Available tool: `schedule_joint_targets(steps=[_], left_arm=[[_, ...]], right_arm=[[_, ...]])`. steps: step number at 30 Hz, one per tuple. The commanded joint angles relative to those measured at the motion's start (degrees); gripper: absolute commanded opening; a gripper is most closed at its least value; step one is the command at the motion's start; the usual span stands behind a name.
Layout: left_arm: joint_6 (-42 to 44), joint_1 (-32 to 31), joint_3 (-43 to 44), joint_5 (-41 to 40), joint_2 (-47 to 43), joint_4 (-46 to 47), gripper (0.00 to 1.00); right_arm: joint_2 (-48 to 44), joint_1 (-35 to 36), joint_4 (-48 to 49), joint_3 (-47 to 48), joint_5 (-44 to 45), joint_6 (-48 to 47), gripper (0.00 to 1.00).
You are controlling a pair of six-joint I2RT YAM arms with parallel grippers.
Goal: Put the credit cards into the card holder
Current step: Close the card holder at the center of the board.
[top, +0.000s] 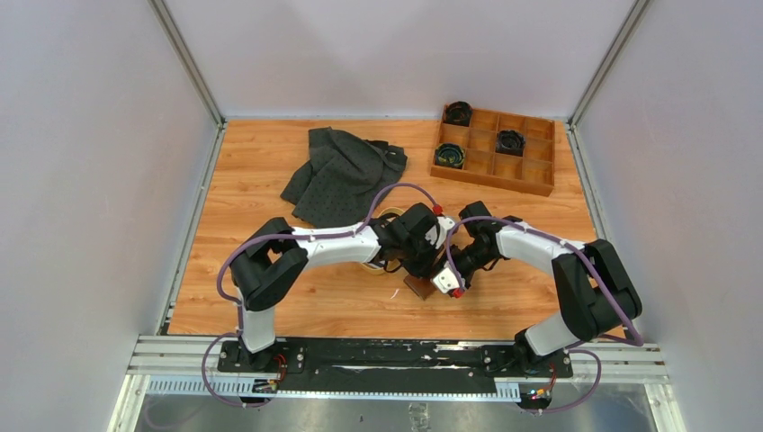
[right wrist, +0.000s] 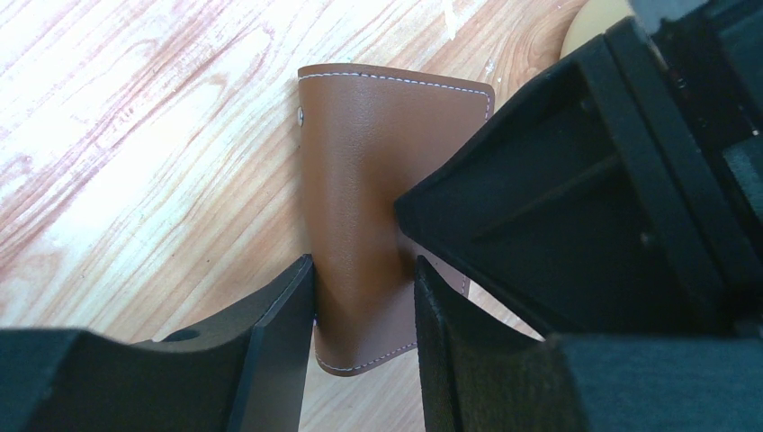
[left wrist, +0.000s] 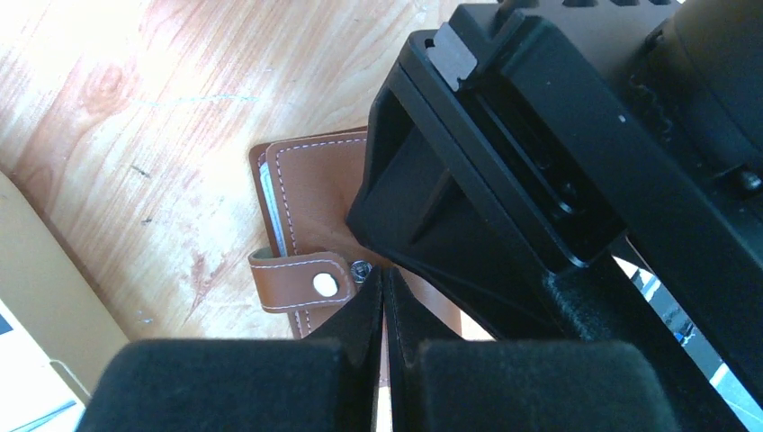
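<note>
The holder point(right wrist: 378, 180) is showing warm brown leather, with white stitching running along its edges (its snap point(left wrist: 324, 284) is glinting silvery white). The table point(top: 270, 180) is showing orange-tan wood grain with paler streaks. The cloth point(top: 342, 175) is showing dark grey, speckled with faint small dots. The box point(top: 537, 171) is showing reddish-brown wood, and the coils point(top: 457, 113) are showing black. The arms point(top: 333, 245) are wearing black and white, with purple cables point(top: 405, 185) looping over them. The right gripper point(right wrist: 364, 288) is showing plain black.

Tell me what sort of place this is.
Probably a lab robot test cell: wood-grain tabletop boxed in by plain white panels, aluminium mounting rail at the near edge, a wooden compartment box as prop.
</note>
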Motion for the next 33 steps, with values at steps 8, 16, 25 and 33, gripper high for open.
schedule_joint_targets(steps=[8, 16, 25, 33], left_arm=[[-4.11, 0.50, 0.09, 3.64, 4.57, -3.56, 0.00], [-6.57, 0.57, -1.87, 3.26, -6.39, -0.61, 0.04], [-6.82, 0.57, -10.86, -5.96, -20.13, 4.55, 0.40], [-6.54, 0.37, -16.68, -12.99, -26.04, 14.14, 0.46]], right_arm=[[2.11, 0.85, -2.12, -3.93, 10.97, 3.67, 0.43], [-3.06, -1.39, -7.18, -3.06, 7.57, 2.95, 0.48], [-5.55, -2.20, -11.01, -1.72, 0.54, 5.67, 0.53], [-12.75, -3.83, -11.60, -1.19, -7.83, 14.78, 0.65]])
